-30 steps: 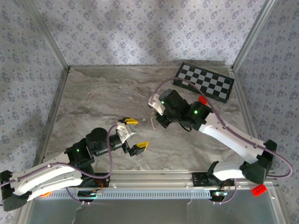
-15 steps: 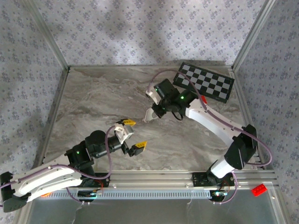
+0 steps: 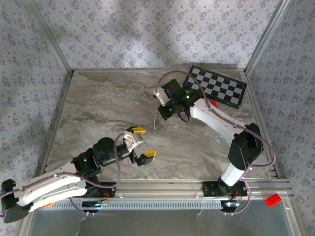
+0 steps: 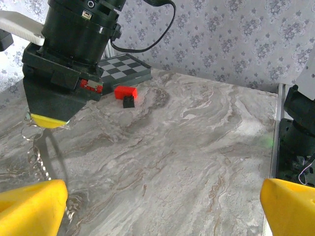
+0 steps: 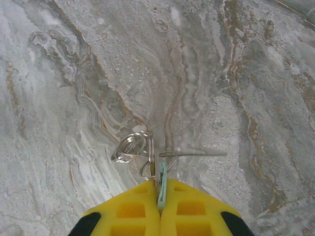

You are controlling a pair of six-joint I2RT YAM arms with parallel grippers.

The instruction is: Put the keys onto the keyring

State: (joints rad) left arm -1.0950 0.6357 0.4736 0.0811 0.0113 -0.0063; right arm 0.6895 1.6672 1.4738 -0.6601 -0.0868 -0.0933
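My right gripper (image 5: 158, 189) is shut on a small key (image 5: 162, 173) with a pale mint-green head, its edge pinched between the yellow fingers. The silvery rings of the keyring (image 5: 132, 147) hang just past the fingertips, above the marble table. From the left wrist camera, the keyring's chain (image 4: 35, 156) dangles under the right gripper (image 4: 48, 119). In the top view the right gripper (image 3: 161, 113) is held mid-table with the chain (image 3: 156, 122) below it. My left gripper (image 3: 143, 143) is open and holds nothing, a little nearer and left of the chain, its yellow fingertips (image 4: 29, 209) spread wide.
A checkerboard (image 3: 215, 86) lies at the back right of the marble table (image 3: 98, 108), with a red block (image 3: 213, 104) beside it. Another red block (image 3: 272, 199) sits off the table at the near right. Patterned walls and metal rails enclose the table.
The right arm has reached farther back and slightly left, carrying the key and chain with it. The left arm has shifted only slightly and stays open.
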